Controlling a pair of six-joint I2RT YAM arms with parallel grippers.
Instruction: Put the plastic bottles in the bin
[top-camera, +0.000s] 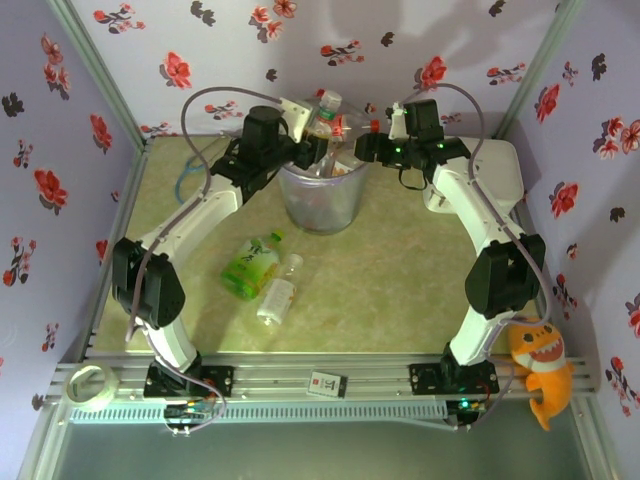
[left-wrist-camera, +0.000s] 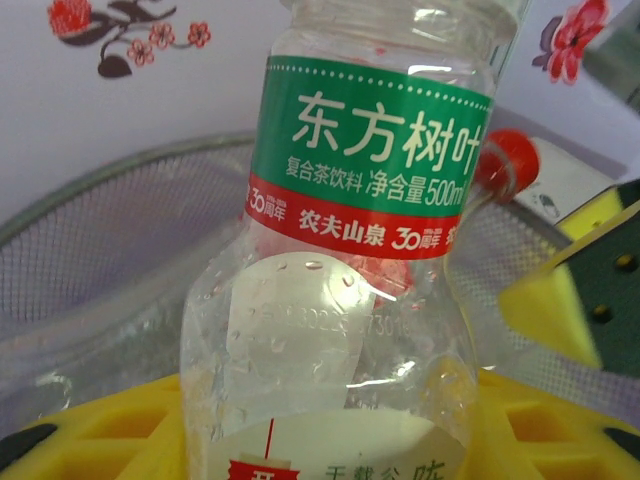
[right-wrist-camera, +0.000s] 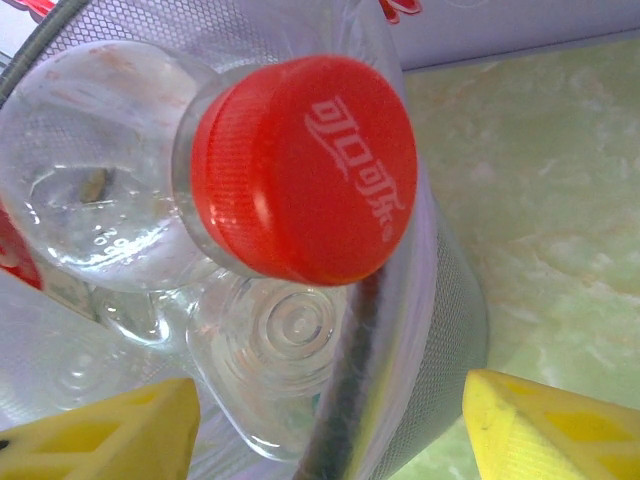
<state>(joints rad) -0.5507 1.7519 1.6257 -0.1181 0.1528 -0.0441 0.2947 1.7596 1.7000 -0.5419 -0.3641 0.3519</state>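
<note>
Left fingers (left-wrist-camera: 110, 435) are clamped on the green-label bottle (left-wrist-camera: 370, 150), held above the bin (top-camera: 320, 205) near its far rim. Right fingers (right-wrist-camera: 120, 440) are apart, straddling the bin wall and gripping nothing. Risk: the bin looks piled high, so on release the bottle could hit the rim or the red-capped bottle (right-wrist-camera: 300, 165) leaning there and knock either out. The arms are also close together over the opening. The held bottle's long axis runs away from the fingers, cap toward the far wall; can't tell how tilted. Two more lie on the surface (top-camera: 400, 290) near the bin: a green one (top-camera: 250, 265) and a clear one (top-camera: 278, 297).
</note>
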